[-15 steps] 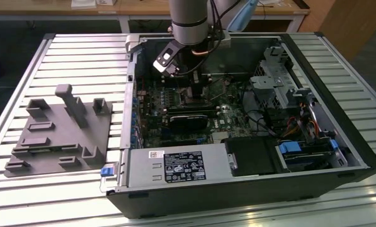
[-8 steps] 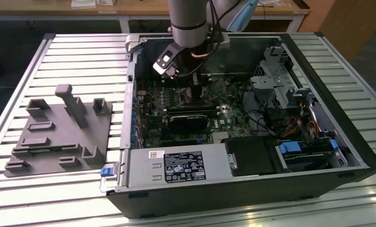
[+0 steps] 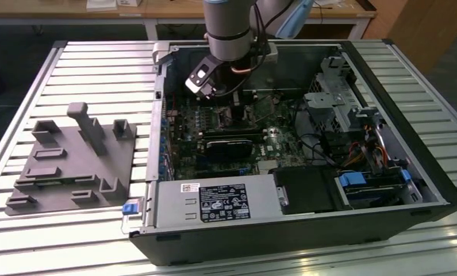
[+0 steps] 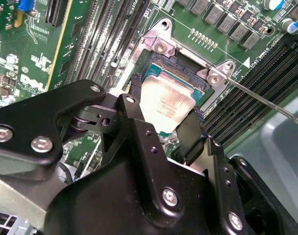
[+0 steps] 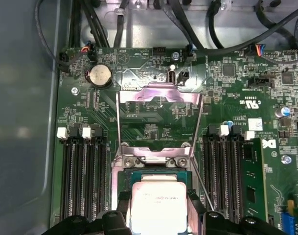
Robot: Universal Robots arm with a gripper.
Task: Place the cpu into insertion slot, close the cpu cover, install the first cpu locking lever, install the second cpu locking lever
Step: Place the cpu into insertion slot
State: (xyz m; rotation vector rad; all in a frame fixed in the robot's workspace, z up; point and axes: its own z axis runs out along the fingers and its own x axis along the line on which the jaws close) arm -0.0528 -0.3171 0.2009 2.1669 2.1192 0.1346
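My gripper (image 4: 166, 98) clamps the cpu (image 4: 163, 110) by two edges, just above the slot (image 4: 180, 72), w/ cover (image 5: 161, 93) flipped open; if it's tilted or off-ctr when I let go, pins could bend.

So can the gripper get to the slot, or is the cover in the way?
Probably yes. The cover is flipped open, off the slot, and the gripper holds the cpu right above it with nothing between.

Bright overhead light, glare on metal.
In both wrist views the cpu (image 5: 158, 208) (image 4: 166, 105) washes out pale; beyond it the cpu cover (image 5: 159, 93) gleams pinkish; memory slots (image 5: 82, 176) flanking it lie dark.
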